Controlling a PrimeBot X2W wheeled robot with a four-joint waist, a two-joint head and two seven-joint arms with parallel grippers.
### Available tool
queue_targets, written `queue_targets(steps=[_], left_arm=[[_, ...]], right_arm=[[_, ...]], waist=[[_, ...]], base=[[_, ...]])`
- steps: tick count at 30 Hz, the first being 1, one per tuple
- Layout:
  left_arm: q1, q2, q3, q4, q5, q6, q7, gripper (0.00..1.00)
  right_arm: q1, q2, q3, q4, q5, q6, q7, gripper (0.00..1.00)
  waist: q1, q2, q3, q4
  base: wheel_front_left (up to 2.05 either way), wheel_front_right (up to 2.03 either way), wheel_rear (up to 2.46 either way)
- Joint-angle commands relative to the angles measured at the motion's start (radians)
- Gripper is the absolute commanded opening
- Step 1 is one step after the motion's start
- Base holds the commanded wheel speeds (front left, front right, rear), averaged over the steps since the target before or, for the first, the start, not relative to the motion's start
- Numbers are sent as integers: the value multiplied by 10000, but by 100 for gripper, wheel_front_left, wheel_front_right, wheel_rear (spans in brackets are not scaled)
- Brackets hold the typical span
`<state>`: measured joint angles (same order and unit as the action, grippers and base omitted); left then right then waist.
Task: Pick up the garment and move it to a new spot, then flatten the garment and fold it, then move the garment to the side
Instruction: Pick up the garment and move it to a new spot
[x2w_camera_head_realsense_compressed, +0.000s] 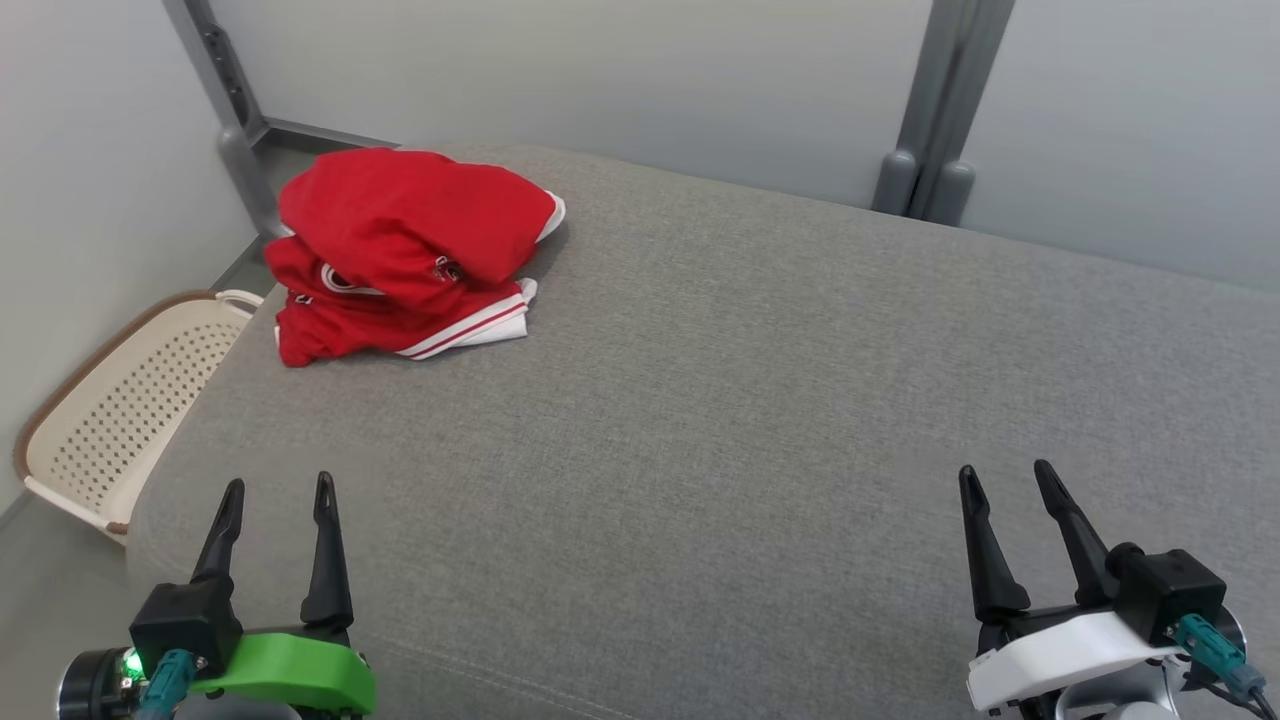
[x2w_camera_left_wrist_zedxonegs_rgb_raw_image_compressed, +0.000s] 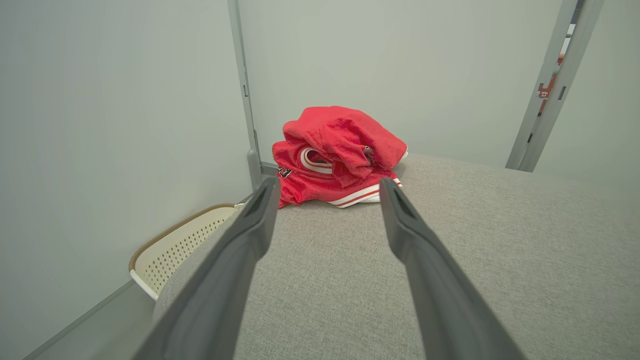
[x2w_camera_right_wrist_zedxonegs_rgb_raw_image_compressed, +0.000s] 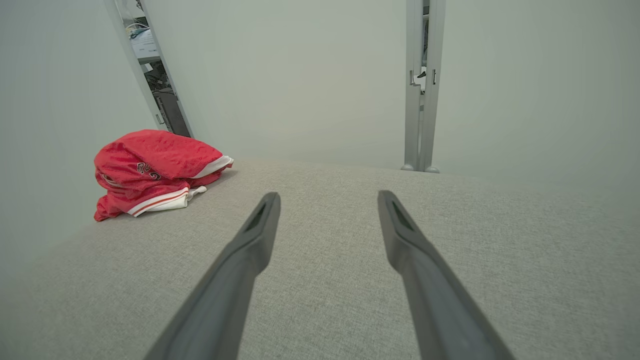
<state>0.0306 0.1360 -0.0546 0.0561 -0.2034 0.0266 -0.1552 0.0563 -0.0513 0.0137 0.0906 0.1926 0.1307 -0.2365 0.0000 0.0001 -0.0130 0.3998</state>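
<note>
A red garment with white and red trim lies bunched in a heap at the far left corner of the grey padded surface. The left wrist view has the garment straight ahead, beyond the fingertips; the right wrist view has the garment far off to the left. My left gripper hovers open near the front left edge, well short of the heap, nothing between its fingers. At the front right my right gripper is open and empty too.
A cream perforated basket stands on the floor by the surface's left edge, against the pale wall. Grey metal posts rise behind the far edge. The grey surface stretches wide between the grippers and the heap.
</note>
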Motion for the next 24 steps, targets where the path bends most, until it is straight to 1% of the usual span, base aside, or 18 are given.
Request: queue_targets(steps=[1, 6, 12, 21, 24], left_arm=[[133, 70, 39, 3, -126, 31, -49, 100], [212, 168, 60, -9, -128, 88, -67, 100], [241, 258, 112, -29, -159, 139, -68, 100], [356, 299, 149, -37, -210, 255, -118, 100], [281, 300, 165, 0, -277, 268, -122, 100]], right_arm=[[76, -15, -4, 30, 98, 1, -60, 100], [71, -8, 30, 106, 106, 1, -84, 100], [31, -5, 108, 178, 127, 1, -114, 100], [-16, -1, 192, 292, 141, 1, -133, 100], [-34, -2, 218, 286, 116, 1, -114, 100]], waist=[[0, -1, -5, 421], [0, -1, -81, 782], [0, -1, -136, 988], [0, -1, -210, 969], [0, -1, -186, 871]], base=[[0, 0, 0], [0, 0, 0], [0, 0, 0], [0, 0, 0], [0, 0, 0]])
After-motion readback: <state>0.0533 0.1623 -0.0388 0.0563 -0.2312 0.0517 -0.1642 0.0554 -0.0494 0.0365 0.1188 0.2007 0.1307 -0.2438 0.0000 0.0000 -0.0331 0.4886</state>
